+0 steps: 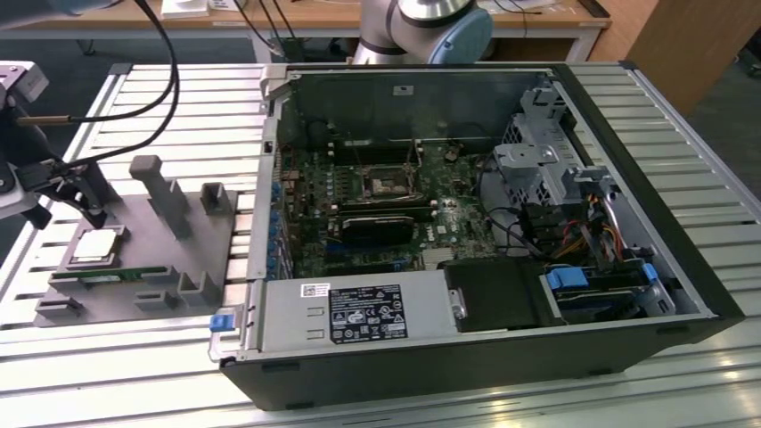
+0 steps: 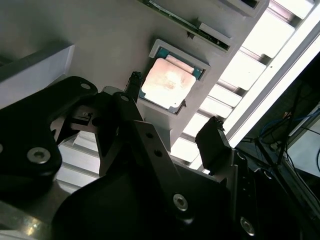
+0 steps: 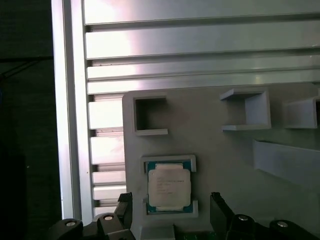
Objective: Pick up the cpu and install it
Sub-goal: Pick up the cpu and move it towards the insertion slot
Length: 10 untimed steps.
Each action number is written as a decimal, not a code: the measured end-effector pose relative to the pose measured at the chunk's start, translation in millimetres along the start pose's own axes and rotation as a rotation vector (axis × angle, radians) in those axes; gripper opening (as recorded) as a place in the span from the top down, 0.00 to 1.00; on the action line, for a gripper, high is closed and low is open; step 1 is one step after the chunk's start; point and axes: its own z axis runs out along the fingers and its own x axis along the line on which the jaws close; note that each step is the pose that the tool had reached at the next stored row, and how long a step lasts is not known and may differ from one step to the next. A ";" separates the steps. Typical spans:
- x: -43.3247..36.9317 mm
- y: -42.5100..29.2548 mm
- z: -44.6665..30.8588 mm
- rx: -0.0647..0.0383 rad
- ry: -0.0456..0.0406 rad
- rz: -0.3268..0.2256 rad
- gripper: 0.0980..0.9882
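The cpu (image 1: 95, 247), a small square chip with a shiny metal top, lies flat in a recess of the grey holder plate (image 1: 137, 236) at the exterior view's left. My gripper (image 1: 68, 207) hovers just above and beside it, open and holding nothing. In the first wrist view the cpu (image 3: 169, 186) sits between the two black fingertips (image 3: 220, 210) of the gripper (image 3: 172, 212), apart from both. The second wrist view shows the cpu (image 2: 167, 83) beyond the open gripper (image 2: 172, 112). The motherboard's socket (image 1: 390, 185) lies inside the open computer case (image 1: 476, 357).
A green memory stick (image 1: 107, 276) lies in the holder plate beside the cpu. Grey posts (image 1: 160, 192) and brackets (image 3: 150, 116) rise from the plate. The slatted metal table (image 1: 167, 98) carries everything. Cables and drive cages (image 1: 571, 196) crowd the case's right side.
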 end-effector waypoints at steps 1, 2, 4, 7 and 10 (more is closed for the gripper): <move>-0.5 0.0 1.2 0.000 0.0001 0.000 0.30; -0.8 0.0 2.7 0.000 0.0000 0.000 0.30; -1.7 0.0 6.1 0.000 0.0000 0.000 0.30; -2.1 -0.1 11.6 0.000 0.0000 0.002 0.30; -2.2 -0.2 16.8 0.000 -0.0001 0.004 0.30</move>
